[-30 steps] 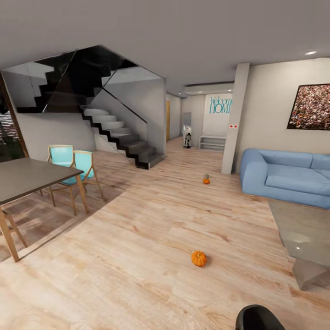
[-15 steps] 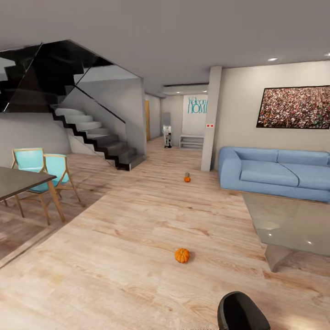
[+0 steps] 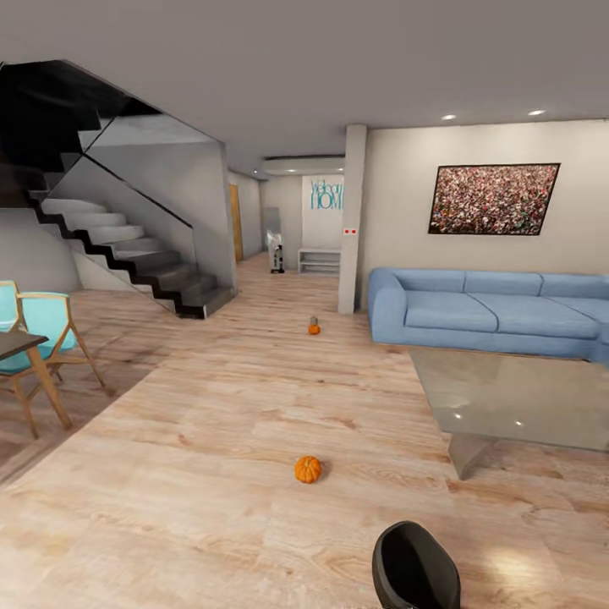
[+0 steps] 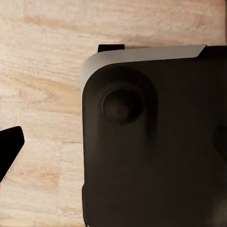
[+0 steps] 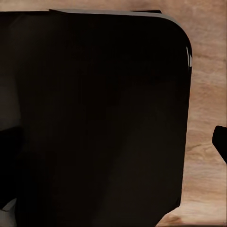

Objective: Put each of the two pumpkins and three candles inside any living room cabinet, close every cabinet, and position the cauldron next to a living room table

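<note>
Camera swung right, near pumpkin (image 3: 308,469) on bare floor, glass table (image 3: 516,397) beside, finger state unclear.

Bright, even ceiling spotlights (image 3: 448,117) glare on the glass table (image 3: 507,389); soft shadows, edges warped

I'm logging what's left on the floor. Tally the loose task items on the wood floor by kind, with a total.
Pumpkins: 2, near and far
Candles: 1, grey, right behind the far pumpkin
Cauldron: 1, black
Total: 4
</note>
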